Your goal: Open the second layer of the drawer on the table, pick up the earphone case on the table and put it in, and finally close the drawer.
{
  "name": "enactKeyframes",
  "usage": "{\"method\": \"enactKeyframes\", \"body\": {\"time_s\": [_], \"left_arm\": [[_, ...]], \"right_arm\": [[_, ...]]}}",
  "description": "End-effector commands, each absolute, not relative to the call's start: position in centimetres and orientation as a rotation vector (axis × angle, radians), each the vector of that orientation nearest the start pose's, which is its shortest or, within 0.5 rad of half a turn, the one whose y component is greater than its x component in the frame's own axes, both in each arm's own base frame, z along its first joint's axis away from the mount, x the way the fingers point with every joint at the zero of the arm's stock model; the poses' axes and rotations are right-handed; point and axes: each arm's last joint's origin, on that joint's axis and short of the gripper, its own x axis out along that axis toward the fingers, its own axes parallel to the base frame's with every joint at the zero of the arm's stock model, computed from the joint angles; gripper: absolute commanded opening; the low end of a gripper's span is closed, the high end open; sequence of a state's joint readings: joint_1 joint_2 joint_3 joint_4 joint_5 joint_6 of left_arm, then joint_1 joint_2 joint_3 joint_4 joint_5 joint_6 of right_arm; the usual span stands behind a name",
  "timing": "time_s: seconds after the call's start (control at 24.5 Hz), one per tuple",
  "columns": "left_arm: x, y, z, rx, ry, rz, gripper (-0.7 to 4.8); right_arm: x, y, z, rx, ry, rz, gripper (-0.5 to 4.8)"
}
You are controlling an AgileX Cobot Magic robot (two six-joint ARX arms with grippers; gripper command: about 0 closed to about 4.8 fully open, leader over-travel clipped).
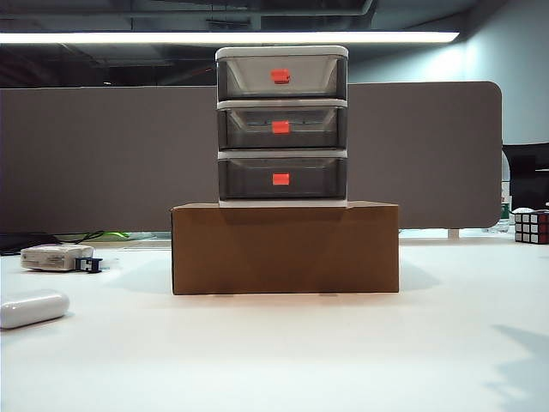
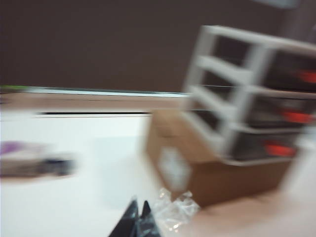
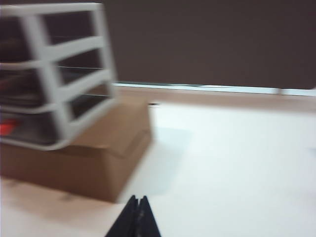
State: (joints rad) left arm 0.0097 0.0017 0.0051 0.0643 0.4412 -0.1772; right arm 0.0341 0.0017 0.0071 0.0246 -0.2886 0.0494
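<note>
Nearest, the left gripper (image 2: 138, 213) and right gripper (image 3: 138, 207) hover low over the table (image 1: 343, 352), fingertips pressed together, holding nothing. The earphone case (image 1: 33, 308) lies front-left. Beyond, the drawer (image 1: 281, 125) tops a cardboard box (image 1: 285, 248), second layer (image 1: 281, 127) closed.

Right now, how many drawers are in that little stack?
3, all shut: top, middle and bottom, stacked on the cardboard box. Grippers stay off them.

no readable text, label or number shows on anything
</note>
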Motion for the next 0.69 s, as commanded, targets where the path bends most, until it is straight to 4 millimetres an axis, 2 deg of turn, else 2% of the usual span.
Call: {"method": "enactKeyframes", "body": {"time_s": [0.04, 0.08, 0.29, 0.41, 0.49, 0.69], "left_arm": [[9.2, -2.3, 17.5, -0.174, -0.042, -0.584, -0.06], [9.0, -3.1, 17.6, -0.18, -0.048, -0.63, -0.06], [7.7, -6.4, 17.5, -0.184, -0.031, -0.671, -0.06], [6.8, -7.7, 18.5, -0.255, -0.099, -0.764, -0.05], [7.1, -7.9, 19.0, -0.319, -0.131, -0.69, -0.06], [9.0, -10.0, 19.1, -0.22, -0.044, -0.611, -0.06]], "right_arm": [[9.5, 1.5, 16.8, 0.099, -0.017, 0.429, -0.05], [9.4, 1.6, 16.9, 0.148, -0.009, 0.451, -0.05], [9.1, 2.7, 17.6, 0.147, -0.046, 0.525, -0.05], [8.8, 3.3, 18.7, 0.098, -0.027, 0.515, -0.05], [8.8, 3.6, 19.7, 0.095, 0.001, 0.523, -0.05], [10.6, 4.9, 22.8, 0.048, 0.077, 0.551, -0.05]]}}
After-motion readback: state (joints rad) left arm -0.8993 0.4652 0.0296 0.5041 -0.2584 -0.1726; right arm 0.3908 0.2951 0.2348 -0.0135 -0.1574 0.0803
